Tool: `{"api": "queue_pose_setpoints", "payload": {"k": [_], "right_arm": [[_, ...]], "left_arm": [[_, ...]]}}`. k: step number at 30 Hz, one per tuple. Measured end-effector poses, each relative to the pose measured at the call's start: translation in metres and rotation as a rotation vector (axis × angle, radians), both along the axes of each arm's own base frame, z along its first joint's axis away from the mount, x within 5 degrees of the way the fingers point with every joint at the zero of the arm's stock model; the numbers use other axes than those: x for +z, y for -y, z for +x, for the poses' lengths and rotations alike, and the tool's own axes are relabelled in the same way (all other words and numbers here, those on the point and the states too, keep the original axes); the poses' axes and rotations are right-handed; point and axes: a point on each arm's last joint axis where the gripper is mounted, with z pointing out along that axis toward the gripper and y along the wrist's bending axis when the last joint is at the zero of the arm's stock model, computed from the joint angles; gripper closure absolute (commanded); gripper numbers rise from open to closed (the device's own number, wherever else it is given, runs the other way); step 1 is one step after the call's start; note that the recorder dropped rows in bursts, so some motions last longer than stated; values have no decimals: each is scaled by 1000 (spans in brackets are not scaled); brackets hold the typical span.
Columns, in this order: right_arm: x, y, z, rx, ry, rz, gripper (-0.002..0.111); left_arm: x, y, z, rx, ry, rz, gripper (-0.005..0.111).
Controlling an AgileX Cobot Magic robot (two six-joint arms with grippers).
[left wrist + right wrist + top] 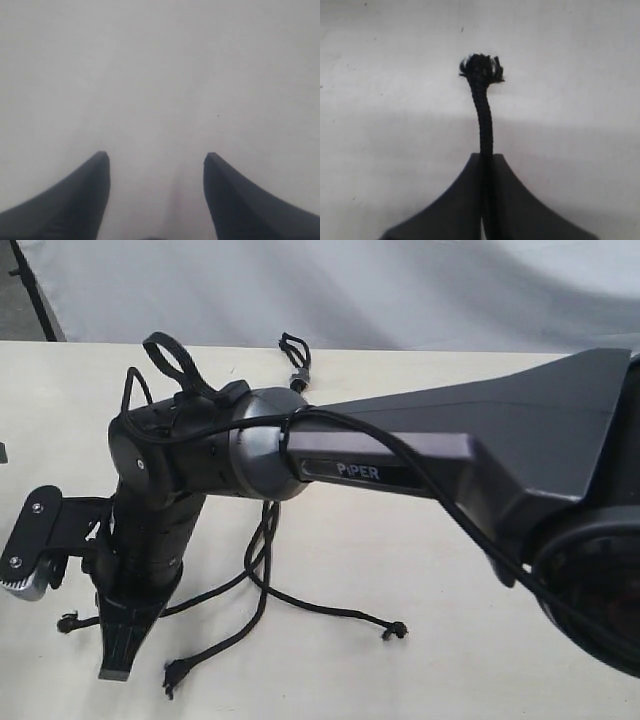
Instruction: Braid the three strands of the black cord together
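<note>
Clamping one strand point(483, 120) tight, the right gripper point(487, 159) sits across on the left side of the table point(480, 660); the strand's frayed tip pokes straight out just past the jaws. The black cord point(264, 550) runs from its grey band point(297, 381) at the far side toward the near edge, loose ends point(395, 630) fanned near this gripper. The left gripper point(156, 161) stands with jaws apart, empty, over bare table

Cream tabletop point(480, 640), pale wrinkled cloth backdrop point(400, 290) behind, soft even light
</note>
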Motion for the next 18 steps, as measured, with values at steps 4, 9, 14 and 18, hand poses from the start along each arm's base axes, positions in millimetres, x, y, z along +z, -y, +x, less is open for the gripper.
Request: {"api": "queue_pose_setpoints", "payload": {"k": [4, 9, 14, 18], "right_arm": [[-21, -2, 1, -13, -16, -27, 106], [-28, -2, 2, -40, -33, -39, 65], [-24, -1, 1, -58, -41, -37, 25], [17, 6, 1, -48, -6, -6, 34]], "left_arm": [[0, 0, 0, -1, -1, -1, 53], [0, 0, 0, -1, -1, -1, 53], [0, 0, 0, -1, -1, -1, 53], [0, 1, 0, -7, -10, -12, 70]]}}
